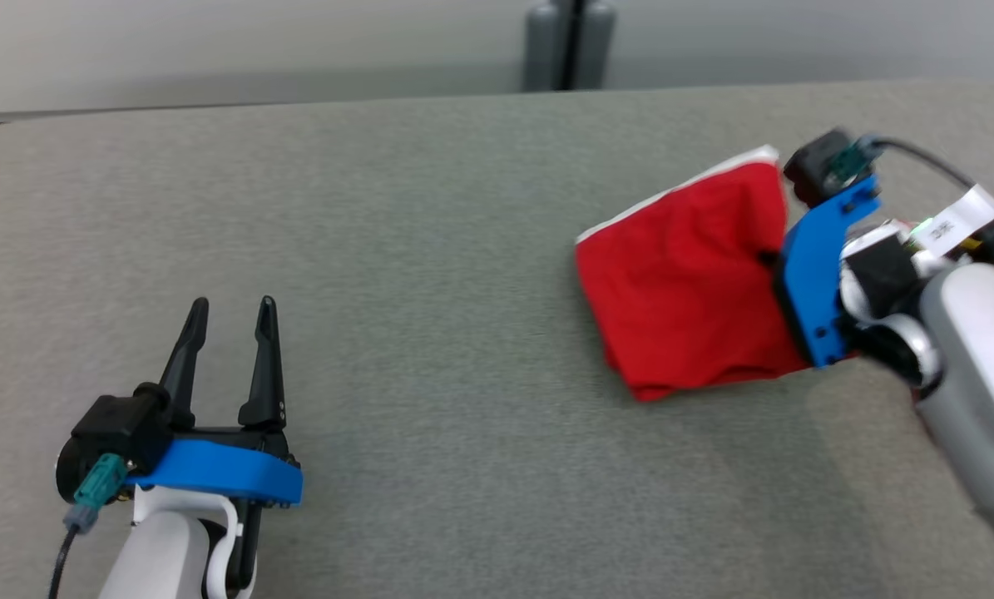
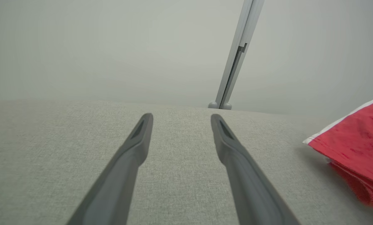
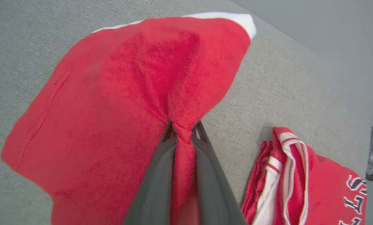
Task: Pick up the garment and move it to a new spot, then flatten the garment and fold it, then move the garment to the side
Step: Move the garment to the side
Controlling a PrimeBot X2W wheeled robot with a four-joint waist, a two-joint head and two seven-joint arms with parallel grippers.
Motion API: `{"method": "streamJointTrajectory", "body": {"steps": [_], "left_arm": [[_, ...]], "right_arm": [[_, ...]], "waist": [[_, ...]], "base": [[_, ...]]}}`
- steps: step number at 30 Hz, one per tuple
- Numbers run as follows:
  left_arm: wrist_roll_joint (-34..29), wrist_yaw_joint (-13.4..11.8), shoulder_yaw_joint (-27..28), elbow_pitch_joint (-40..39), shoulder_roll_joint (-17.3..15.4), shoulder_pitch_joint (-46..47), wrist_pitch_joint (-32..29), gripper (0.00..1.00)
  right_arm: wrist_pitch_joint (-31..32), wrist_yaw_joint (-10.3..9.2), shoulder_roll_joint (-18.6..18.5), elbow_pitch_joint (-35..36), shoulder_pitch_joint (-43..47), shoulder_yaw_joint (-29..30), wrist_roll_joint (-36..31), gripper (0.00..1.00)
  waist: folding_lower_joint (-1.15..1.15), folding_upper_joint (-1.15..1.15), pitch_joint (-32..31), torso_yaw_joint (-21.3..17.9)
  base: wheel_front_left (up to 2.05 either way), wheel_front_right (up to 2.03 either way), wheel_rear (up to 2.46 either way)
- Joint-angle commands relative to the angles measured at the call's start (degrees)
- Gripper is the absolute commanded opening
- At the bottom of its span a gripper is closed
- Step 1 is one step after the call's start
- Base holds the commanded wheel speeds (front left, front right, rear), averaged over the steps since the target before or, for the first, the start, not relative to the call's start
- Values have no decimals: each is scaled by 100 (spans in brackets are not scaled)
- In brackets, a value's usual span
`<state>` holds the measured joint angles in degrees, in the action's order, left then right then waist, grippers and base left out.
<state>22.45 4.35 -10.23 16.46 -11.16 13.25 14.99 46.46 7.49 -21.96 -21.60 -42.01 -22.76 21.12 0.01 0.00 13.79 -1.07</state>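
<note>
– Jaws on the right gripper are shut on a pinch of red cloth, see? A ridge of fabric is bunched between the two dark fingers, with creases fanning out from it.

– Which piece is that?

– The garment, the red one with the white edge, on the right half of the grey table. It looks doubled over into a thick packet, and the gripper reaches into it from its right-hand side.

– Why take a pinch near the edge and not the whole thing?

– My guess is that those long thin fingers can't span a packet like that, so they gather one fold and lift or drag by it. The risk is that only the top layer is caught and the fold opens when it's pulled.

– And the left gripper?

– Jaws spread wide, nothing between them. It sits low over the table at the front left, well apart from the garment. I'd say it's parked there to leave the other arm room.

– There's more red over there.

– Yes, another red garment with white stripes and dark lettering, folded near the held one, further right. Since ours appears folded, I reckon the step in hand is moving it to the side. I can't tell whether it's off the table yet.
</note>
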Motion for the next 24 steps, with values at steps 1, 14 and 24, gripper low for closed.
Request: {"method": "streamJointTrajectory", "body": {"steps": [1, 14, 24], "left_arm": [[-45, 2, -1, -39, -36, 13, 24, 100], [-199, 66, -170, -347, -249, 530, -167, 100], [-310, 78, -244, -803, -513, 912, -460, 100]], "right_arm": [[44, 1, -211, 151, -143, -99, 91, 0], [-452, 1, -2278, 288, -510, -682, 496, 0], [-1406, 1, -2241, -1229, -662, -341, 102, 0]], "waist": [[-1, 0, -71, -195], [-1, 0, 690, -945], [-1, 0, 1340, -864]], "base": [[0, 0, 0], [0, 0, 0], [0, 0, 0]]}}
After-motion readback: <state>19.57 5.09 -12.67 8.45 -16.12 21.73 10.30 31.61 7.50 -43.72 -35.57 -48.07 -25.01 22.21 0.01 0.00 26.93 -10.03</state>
